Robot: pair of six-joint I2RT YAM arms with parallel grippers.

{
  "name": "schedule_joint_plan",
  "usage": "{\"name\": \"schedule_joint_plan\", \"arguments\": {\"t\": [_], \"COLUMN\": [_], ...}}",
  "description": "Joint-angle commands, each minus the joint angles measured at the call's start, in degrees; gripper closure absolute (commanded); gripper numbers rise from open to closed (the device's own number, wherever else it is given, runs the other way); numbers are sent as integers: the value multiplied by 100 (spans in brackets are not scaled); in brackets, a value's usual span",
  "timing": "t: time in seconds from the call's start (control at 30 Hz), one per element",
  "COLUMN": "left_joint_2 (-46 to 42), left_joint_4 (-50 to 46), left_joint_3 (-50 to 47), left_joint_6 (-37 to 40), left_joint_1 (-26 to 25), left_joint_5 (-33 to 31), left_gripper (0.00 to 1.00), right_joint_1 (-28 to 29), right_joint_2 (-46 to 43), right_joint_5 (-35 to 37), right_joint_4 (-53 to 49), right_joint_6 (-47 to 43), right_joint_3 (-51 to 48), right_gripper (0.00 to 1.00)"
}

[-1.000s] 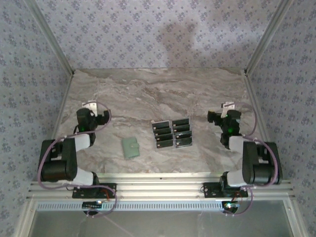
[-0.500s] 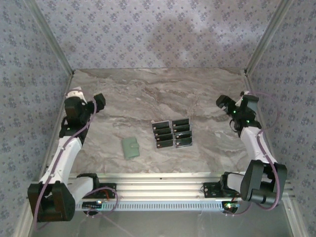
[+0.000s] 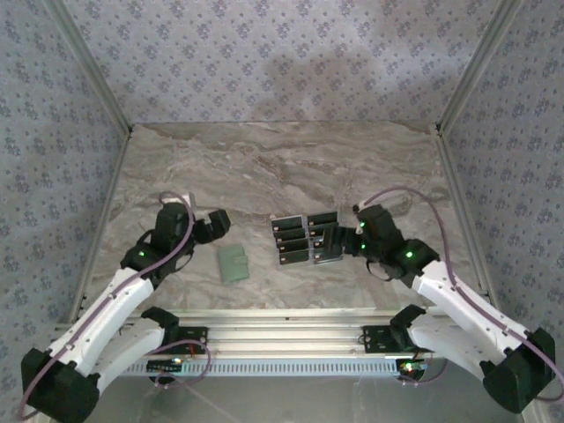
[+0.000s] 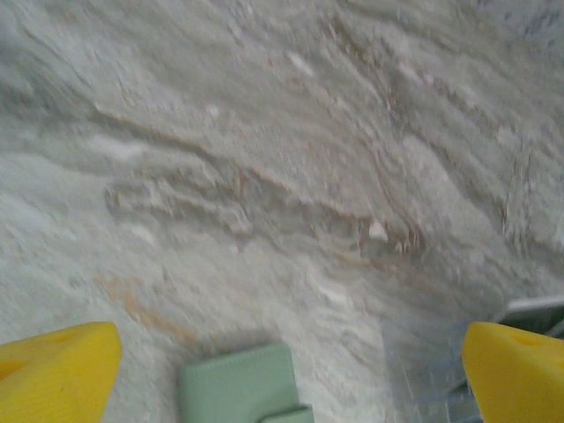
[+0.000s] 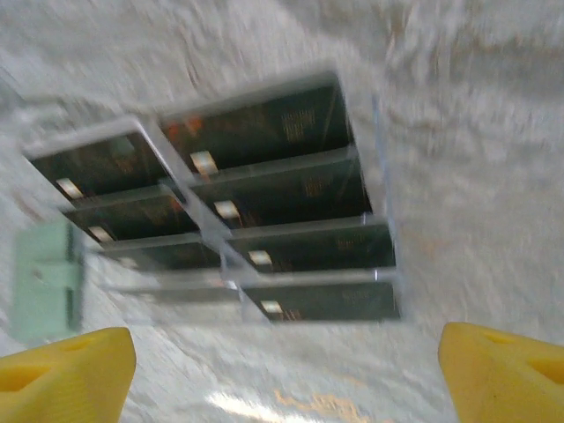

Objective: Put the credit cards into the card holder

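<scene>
Top external view: credit cards (image 3: 307,238) stand just right of the card holder (image 3: 233,263). Left end effector (image 3: 215,226) and right end effector (image 3: 340,240) stand open, empty. Cards probably thin, stiff, slick: pinch an exposed edge.

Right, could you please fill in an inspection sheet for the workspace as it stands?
Surface: marbled table, bare apart from the job's things.
Job's things: cards, two columns of four, standing in a rack on the table; holder left of them, apart.
Clutter: nothing seen.
Fingers: left fingers open, empty, near the holder; right fingers open, empty, at the cards' right side.
Cables: purple cable looped along each arm.
Surroundings: patterned walls; metal rail at the near edge.
</scene>
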Motion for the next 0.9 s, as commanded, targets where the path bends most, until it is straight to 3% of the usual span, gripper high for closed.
{"name": "schedule_joint_plan", "arguments": {"t": [0.0,0.17,0.4,0.87], "left_joint_2": [88,980,2388,3938], "left_joint_4": [19,281,528,881], "left_joint_3": [-157,-10,617,1645], "left_joint_6": [-424,-492,-388,-224], "left_joint_1": [-490,-1117,-1601,-1899], "left_joint_5": [-433,-757,-1051,-1274], "left_gripper": [1,0,0,0], "right_joint_1": [491,765,739,545], "right_joint_2": [200,438,431,341], "right_joint_5": [986,1114,1087,1069], "right_joint_4": [-421,-275,-93,208], "right_joint_6": [561,888,1160,1305], "right_joint_3": [-190,-496,-838,-1197], "right_gripper": [9,9,8,8]}}
